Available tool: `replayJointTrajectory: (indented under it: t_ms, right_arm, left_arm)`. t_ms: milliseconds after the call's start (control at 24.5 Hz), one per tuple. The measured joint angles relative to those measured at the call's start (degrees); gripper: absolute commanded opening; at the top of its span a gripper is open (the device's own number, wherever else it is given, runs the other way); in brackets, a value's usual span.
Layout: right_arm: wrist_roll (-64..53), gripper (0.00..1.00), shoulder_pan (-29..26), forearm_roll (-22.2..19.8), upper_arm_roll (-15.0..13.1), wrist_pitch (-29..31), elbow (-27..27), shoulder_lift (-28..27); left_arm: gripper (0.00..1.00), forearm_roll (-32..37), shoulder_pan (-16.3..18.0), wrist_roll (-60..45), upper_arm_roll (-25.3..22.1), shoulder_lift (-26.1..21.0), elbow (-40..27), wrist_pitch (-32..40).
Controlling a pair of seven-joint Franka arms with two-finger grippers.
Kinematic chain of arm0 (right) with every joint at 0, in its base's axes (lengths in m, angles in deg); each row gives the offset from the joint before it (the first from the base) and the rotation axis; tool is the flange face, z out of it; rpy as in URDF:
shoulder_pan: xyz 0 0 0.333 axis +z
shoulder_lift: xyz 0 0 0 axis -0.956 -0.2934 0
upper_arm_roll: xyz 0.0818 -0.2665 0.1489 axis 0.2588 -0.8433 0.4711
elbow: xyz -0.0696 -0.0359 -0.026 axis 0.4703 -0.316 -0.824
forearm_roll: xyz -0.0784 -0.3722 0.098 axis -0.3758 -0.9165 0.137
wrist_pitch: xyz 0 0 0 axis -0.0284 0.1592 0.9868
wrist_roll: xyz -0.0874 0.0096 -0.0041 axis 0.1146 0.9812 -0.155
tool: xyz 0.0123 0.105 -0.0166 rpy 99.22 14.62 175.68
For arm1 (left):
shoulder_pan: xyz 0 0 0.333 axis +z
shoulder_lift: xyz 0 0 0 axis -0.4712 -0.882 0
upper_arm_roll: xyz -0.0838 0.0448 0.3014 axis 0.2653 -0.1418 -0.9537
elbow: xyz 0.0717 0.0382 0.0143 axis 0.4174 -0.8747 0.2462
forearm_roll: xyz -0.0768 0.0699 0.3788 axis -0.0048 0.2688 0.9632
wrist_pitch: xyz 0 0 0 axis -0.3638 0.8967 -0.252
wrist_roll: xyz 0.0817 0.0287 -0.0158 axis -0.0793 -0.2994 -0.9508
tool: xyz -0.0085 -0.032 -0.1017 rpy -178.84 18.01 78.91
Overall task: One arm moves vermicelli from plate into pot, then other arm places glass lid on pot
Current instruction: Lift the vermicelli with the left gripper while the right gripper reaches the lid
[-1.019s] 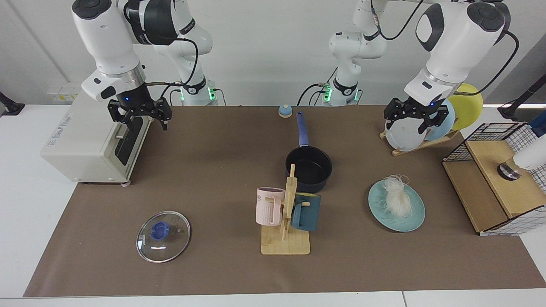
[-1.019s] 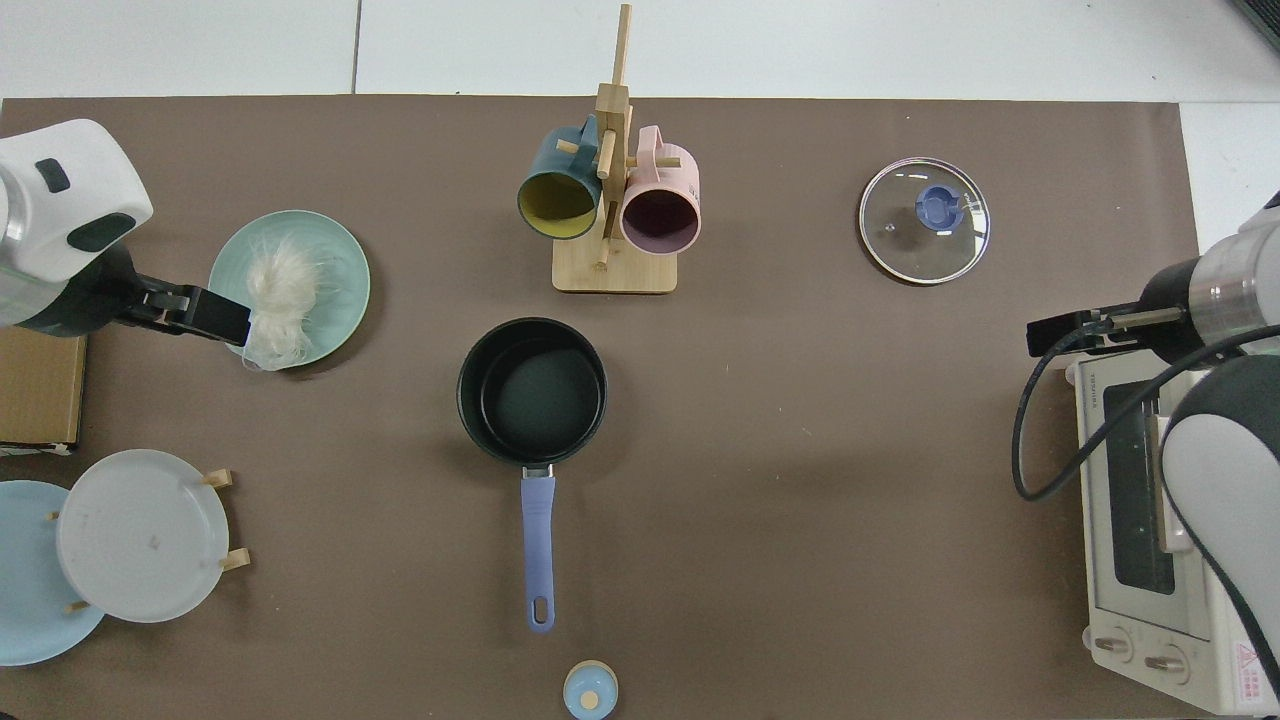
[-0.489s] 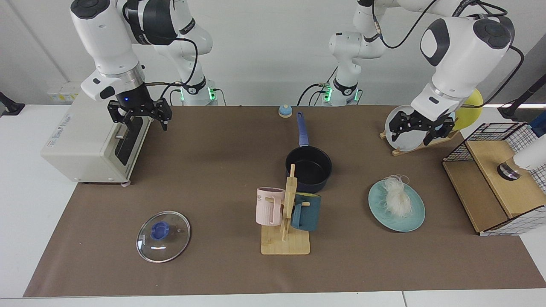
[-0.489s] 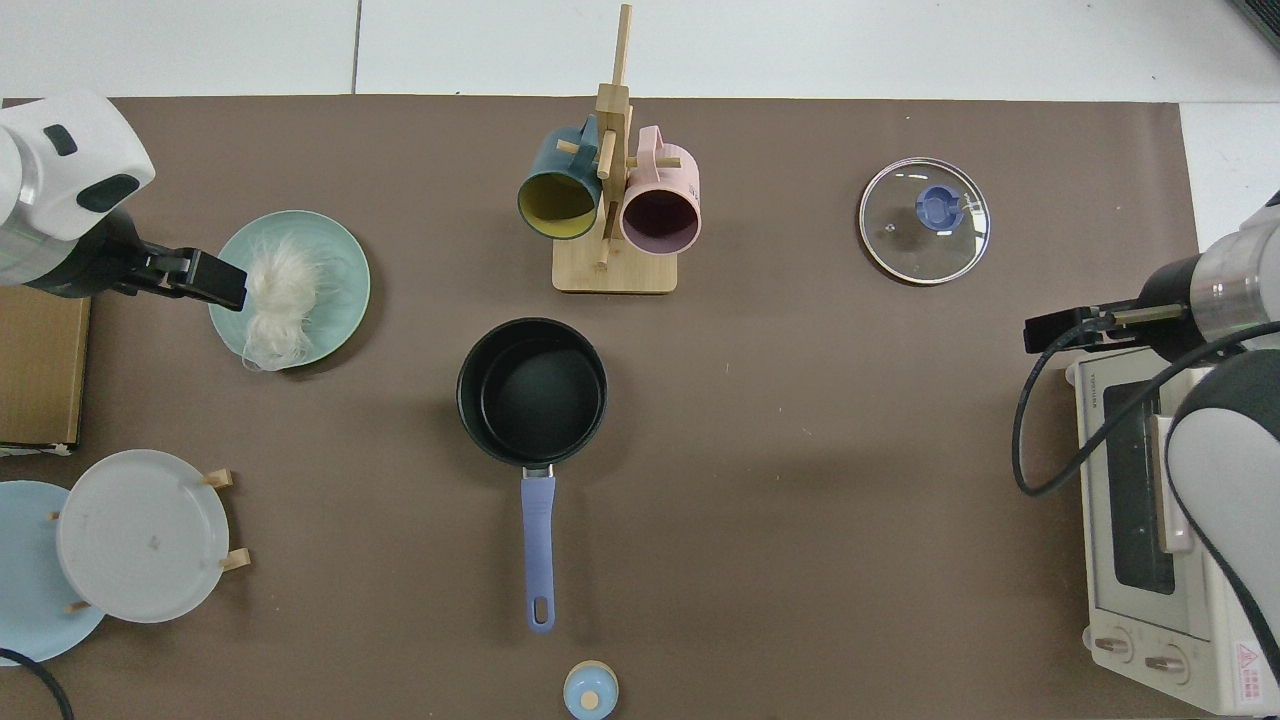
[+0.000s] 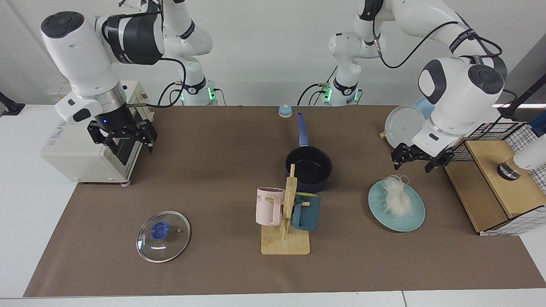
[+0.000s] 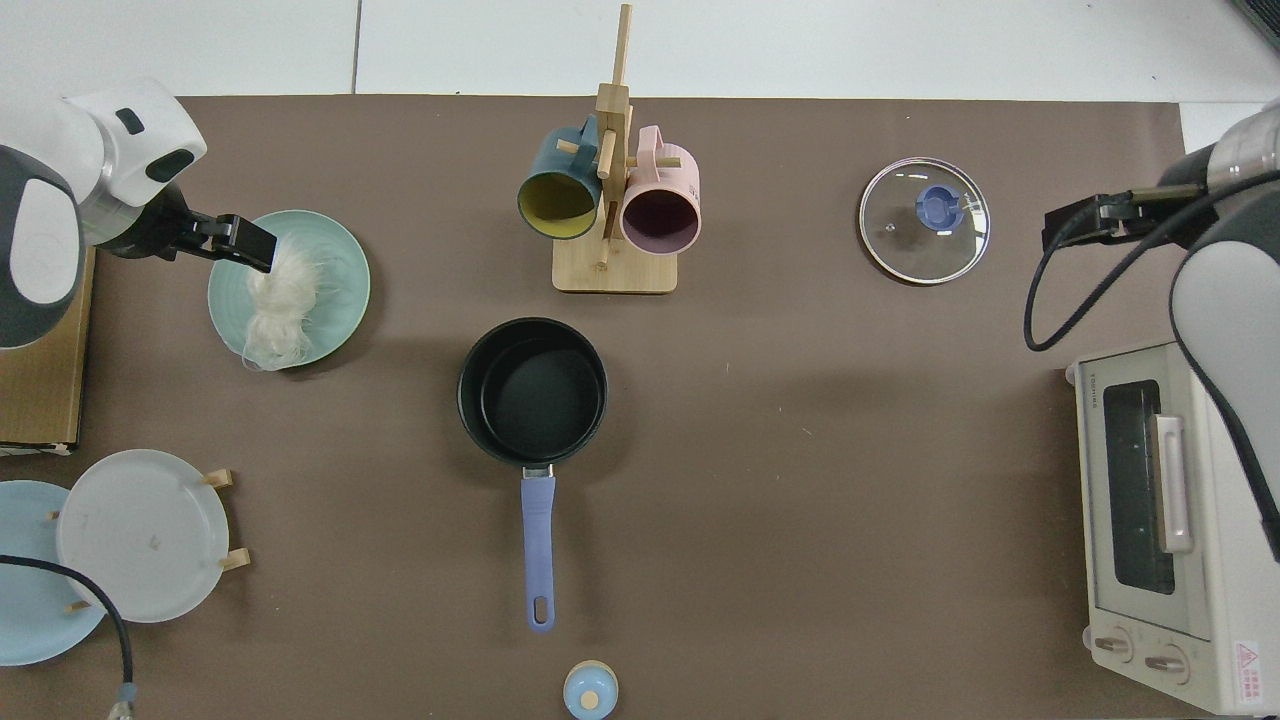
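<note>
Facing view shows the left gripper [image 5: 417,158] hanging with its fingers spread wide and empty just above the far edge of the round teal-green plate [image 5: 411,219], where the wispy white clump of vermicelli [image 5: 396,199] lies untouched, a clear gap between the fingertips and the strands. From this side the small dark navy saucepan, the pot [image 5: 309,168], stands near the middle of the brown mat with its long blue handle pointing towards the arm bases, partly masked by a wooden mug stand [image 5: 288,217] holding a pink and a teal mug. The right gripper [image 5: 123,134] hovers with fingers apart in front of a white toaster oven [image 5: 76,145], well apart from the round clear glass lid with its blue knob [image 5: 163,236], which lies flat on the mat nearer the camera. Top view sets the left gripper [image 6: 245,243] over the plate's rim [image 6: 345,255], its tip overlapping the upper end of the vermicelli [image 6: 276,315], though height cannot be judged there; it also reveals the pot's empty black interior [image 6: 532,392] unobstructed, and the right gripper [image 6: 1075,215] beside the glass lid [image 6: 924,221].
</note>
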Motion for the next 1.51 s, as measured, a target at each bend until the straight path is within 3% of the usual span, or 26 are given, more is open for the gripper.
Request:
replayJointTrajectory:
  t_ms: [204, 408, 611, 815, 856, 897, 978, 1060, 1100, 1508]
  right_arm:
    - [0.0, 0.98, -0.02, -0.19, 0.02, 1.04, -8.14, -10.14]
    - [0.0, 0.97, 0.05, -0.25, 0.18, 6.35, -13.49, -20.02]
    - [0.0, 0.97, 0.17, -0.29, 0.32, 12.21, -15.84, -25.09]
    - [0.0, 0.97, 0.25, -0.3, 0.64, 15.96, -16.34, -27.2]
    - [0.0, 0.97, 0.35, -0.3, 0.75, 16.33, -16.35, -27.37]
    - [0.0, 0.97, 0.51, -0.29, 0.82, 16.52, -16.35, -27.52]
    - [0.0, 0.97, 0.84, -0.28, 0.86, 16.65, -16.27, -27.84]
    - [0.0, 0.97, 0.9, -0.27, 0.87, 17.17, -16.13, -28.19]
    - [0.0, 0.97, 0.82, -0.25, 0.85, 17.39, -16.01, -28.36]
    - [0.0, 0.97, 0.4, -0.24, 0.78, 18.17, -12.43, -29.1]
  left_arm:
    - [1.0, 0.0, 0.23, 0.0, 0.0, -3.38, -0.77, -5.31]
    - [1.0, -0.04, 0.74, 0.0, 0.06, -6.89, -4.41, -12.44]
    - [1.0, -0.15, 0.81, -0.05, 0.14, -8.34, -10.52, -20.05]
    - [1.0, -0.39, 0.81, -0.13, 0.15, -8.45, -14.17, -22.78]
    - [0.97, -0.42, 0.81, -0.15, 0.15, -8.46, -14.7, -23.49]
    - [0.86, -0.42, 0.82, -0.15, 0.14, -8.45, -15.14, -24.15]
    - [0.52, -0.42, 0.88, -0.14, 0.09, -8.45, -15.69, -24.85]
    - [0.1, -0.43, 0.95, -0.14, 0.07, -8.45, -15.84, -25.06]
    - [0.0, -0.42, 1.0, -0.14, 0.07, -8.44, -15.86, -25.09]
    - [0.0, -0.45, 1.46, -0.08, 0.27, -7.74, -15.28, -24.77]
